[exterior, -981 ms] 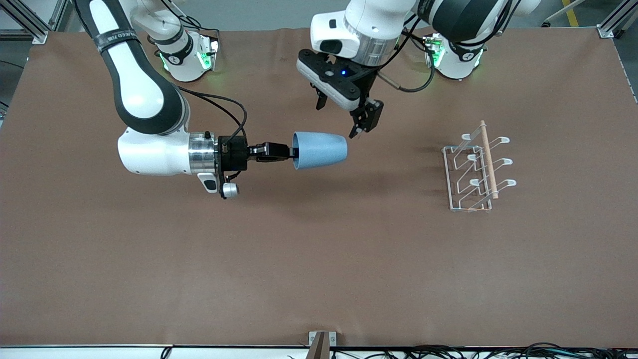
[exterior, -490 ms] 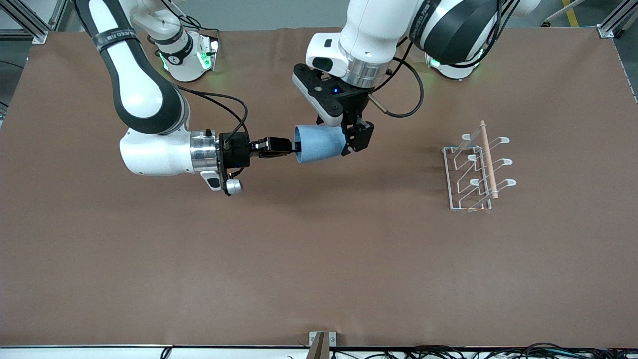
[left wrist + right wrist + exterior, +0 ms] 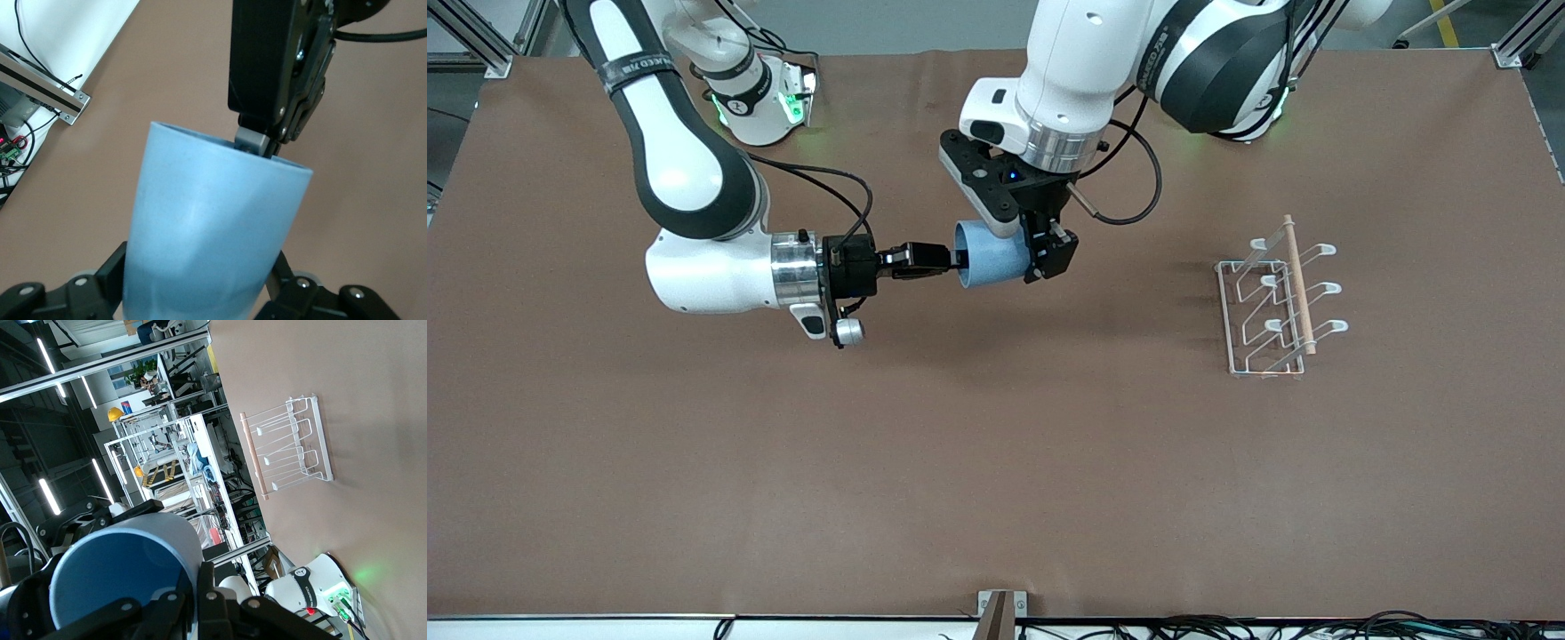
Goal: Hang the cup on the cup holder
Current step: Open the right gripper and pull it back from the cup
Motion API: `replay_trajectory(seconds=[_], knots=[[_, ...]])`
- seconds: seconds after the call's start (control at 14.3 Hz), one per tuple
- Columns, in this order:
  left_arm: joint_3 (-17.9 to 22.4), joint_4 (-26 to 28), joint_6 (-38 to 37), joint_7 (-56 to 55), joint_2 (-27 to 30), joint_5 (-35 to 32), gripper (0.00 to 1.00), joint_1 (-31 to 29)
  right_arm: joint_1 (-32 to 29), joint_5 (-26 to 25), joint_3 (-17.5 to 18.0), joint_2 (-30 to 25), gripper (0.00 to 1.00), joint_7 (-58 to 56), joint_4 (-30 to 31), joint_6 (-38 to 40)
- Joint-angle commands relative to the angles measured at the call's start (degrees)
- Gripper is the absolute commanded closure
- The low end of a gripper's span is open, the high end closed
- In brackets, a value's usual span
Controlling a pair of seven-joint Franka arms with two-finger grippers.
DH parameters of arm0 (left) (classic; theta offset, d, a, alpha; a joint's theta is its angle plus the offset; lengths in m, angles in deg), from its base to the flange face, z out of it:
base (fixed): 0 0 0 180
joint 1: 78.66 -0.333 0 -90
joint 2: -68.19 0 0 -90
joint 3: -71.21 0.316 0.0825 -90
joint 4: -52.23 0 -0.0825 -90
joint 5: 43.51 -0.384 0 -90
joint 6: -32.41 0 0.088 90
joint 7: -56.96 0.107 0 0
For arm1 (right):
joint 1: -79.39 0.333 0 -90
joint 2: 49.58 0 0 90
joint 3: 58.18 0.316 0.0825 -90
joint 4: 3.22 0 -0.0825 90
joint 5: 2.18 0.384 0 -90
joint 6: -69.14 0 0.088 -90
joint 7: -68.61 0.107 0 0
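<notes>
The light blue cup (image 3: 991, 258) hangs on its side in the air over the middle of the table. My right gripper (image 3: 951, 260) is shut on its rim, one finger inside and one outside, as the right wrist view (image 3: 200, 587) shows against the cup's inside (image 3: 120, 580). My left gripper (image 3: 1018, 253) reaches down over the cup's closed end, open, its fingers on either side of the cup (image 3: 213, 227) in the left wrist view (image 3: 200, 293). The white wire cup holder (image 3: 1276, 298) with its wooden rod stands toward the left arm's end of the table, with nothing on it.
The brown table top (image 3: 996, 462) holds nothing else. The cup holder also shows in the right wrist view (image 3: 287, 443). The right gripper's fingers show at the cup's rim in the left wrist view (image 3: 260, 147).
My left gripper has come down from beside the cup's closed end and now straddles the cup. The right arm has held the cup nearly still, shifting slightly toward the left arm.
</notes>
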Motion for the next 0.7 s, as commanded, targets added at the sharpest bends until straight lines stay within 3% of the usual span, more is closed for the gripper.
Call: replay_trajectory(seconds=[0.0,0.14,0.21,0.28,0.35,0.63], knots=[[0.12,-1.41,-0.29,1.14,-0.42,-1.73,0.80,-0.29,0.25,1.56,-0.02,-0.16,0.96,0.17,-0.01,0.26],[0.39,-1.07,-2.12,2.20,0.11,-3.23,0.82,-1.08,0.16,1.56,-0.02,-0.16,0.91,0.25,-0.01,0.26],[0.65,-1.06,-5.36,2.72,0.19,-3.41,0.82,-1.52,0.08,1.47,-0.02,-0.16,0.60,0.78,-0.10,0.34],[0.83,-1.06,-7.48,2.73,0.28,-4.37,0.82,-1.70,-0.01,1.47,-0.02,-0.16,0.06,0.96,-0.10,0.78],[0.83,-1.06,-9.76,2.73,0.37,-5.42,0.82,-2.05,-0.27,1.47,-0.10,-0.16,0.00,0.96,-0.10,2.09],[0.83,-0.54,-16.70,2.82,0.11,-10.68,0.81,-4.59,-2.82,-1.50,-0.63,-0.43,0.00,0.43,1.29,3.95]])
